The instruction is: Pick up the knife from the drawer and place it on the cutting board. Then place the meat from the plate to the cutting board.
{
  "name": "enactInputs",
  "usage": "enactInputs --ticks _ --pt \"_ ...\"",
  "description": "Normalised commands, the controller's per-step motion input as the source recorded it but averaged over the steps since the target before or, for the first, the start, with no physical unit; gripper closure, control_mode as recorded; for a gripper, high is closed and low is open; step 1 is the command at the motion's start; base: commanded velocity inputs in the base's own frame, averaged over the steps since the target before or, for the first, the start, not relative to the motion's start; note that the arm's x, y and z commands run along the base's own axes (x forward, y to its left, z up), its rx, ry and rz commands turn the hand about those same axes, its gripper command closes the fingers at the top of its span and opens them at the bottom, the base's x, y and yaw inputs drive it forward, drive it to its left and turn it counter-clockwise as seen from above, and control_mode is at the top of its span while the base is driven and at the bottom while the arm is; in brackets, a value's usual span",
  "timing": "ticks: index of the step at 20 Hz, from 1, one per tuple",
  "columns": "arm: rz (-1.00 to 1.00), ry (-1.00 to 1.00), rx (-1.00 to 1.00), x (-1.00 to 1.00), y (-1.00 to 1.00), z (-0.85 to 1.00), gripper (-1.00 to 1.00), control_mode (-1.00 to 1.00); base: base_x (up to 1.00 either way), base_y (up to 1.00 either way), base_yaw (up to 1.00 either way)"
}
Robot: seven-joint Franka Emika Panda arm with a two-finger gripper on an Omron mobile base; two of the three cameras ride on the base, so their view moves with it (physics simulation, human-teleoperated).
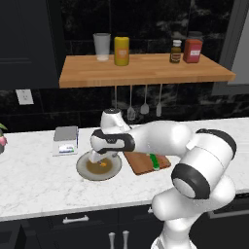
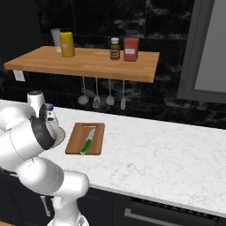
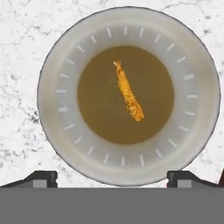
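The round grey-rimmed plate (image 3: 52, 78) lies on the white marble counter, and the small orange-brown meat (image 3: 128, 92) rests in its olive centre. My gripper (image 3: 113, 179) hangs straight above the plate, open, its fingertips (image 3: 41, 177) spread wide with nothing between them. From the left base view the gripper (image 1: 98, 159) hovers just over the plate (image 1: 87, 174) and the meat (image 1: 102, 164). Right of the plate lies the reddish-brown cutting board (image 1: 141, 164) with the green-handled knife (image 1: 155, 161) on it. The right base view shows the board (image 2: 75, 143) and the knife (image 2: 87, 143) too.
A small grey scale (image 1: 65, 140) stands just left of the plate. A wooden shelf (image 1: 141, 70) with jars and hanging utensils (image 1: 144, 104) runs above the counter. A dark drawer front with a small silver handle (image 1: 75, 219) sits under the counter edge.
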Motion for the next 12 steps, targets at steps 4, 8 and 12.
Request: enactInputs --ticks 4,8,12 --pt "0.02 0.11 -0.12 0.29 0.32 -0.16 -1.00 -1.00 0.00 0.00 0.00" --pt "0.04 0.02 -0.06 0.14 0.11 -0.15 -1.00 -1.00 0.00 0.00 0.00" --pt "0.04 0.00 0.00 0.25 0.00 -0.29 -1.00 -1.00 0.00 0.00 0.00"
